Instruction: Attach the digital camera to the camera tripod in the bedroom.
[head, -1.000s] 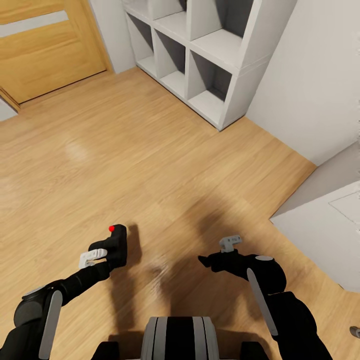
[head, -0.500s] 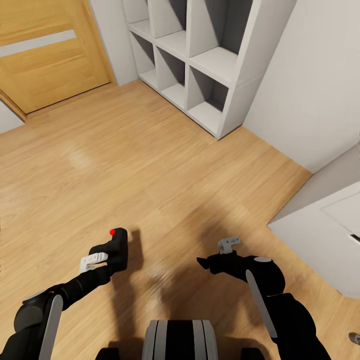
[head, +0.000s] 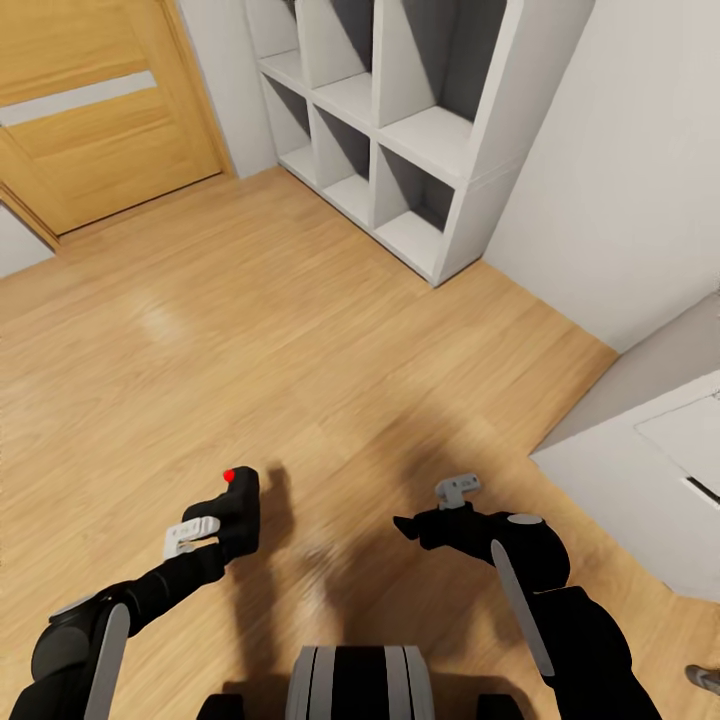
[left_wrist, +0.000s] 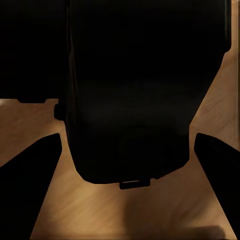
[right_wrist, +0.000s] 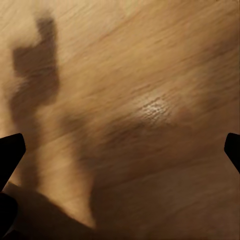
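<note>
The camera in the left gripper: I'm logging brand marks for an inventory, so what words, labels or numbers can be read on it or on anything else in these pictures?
None: no readable text.
The camera, held in the left gripper, shows a plain black body and a red button, no lettering.
The door, the shelf unit and the floor bear no signs.

1. Bare wood floor (head: 300, 330) lies open ahead of both arms.
2. A grey shelf unit (head: 400, 130) stands ahead to the right, against the wall (head: 620, 170).
3. A low grey cabinet (head: 640, 470) blocks the right side, near the right arm (head: 540, 580).
4. An oak door (head: 90, 120) closes off the far left.
</note>
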